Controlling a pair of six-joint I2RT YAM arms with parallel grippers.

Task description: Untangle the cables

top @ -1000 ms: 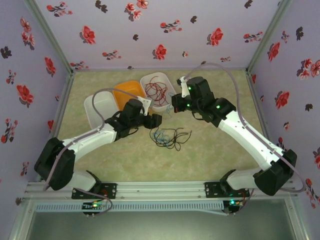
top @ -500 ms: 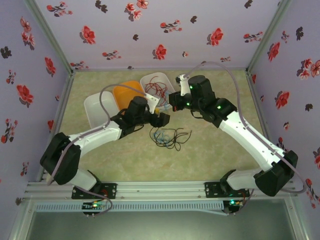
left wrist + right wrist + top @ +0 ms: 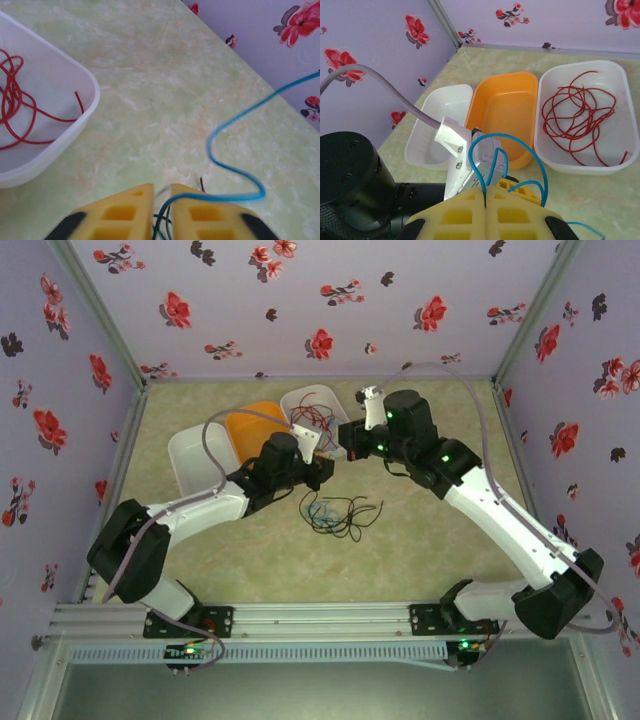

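Lying on the table (image 3: 400, 550) between the arms, seen from above, the cables (image 3: 335, 512) sit near a white tub (image 3: 296, 395). Left wrist: the left gripper (image 3: 162, 190) pinches a blue cable (image 3: 235, 172) beside that tub's red cable (image 3: 15, 110). Right wrist: the right gripper (image 3: 485, 192), pressed together, clamps the blue loops; the left arm (image 3: 355, 180) partly hides the orange tub (image 3: 505, 110).

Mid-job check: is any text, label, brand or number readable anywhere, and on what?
None can be read: no lettering on the orange tray, the empty white tray, the white tray holding a red cable, the left gripper or the right gripper. The walls carry a flower print, no words.
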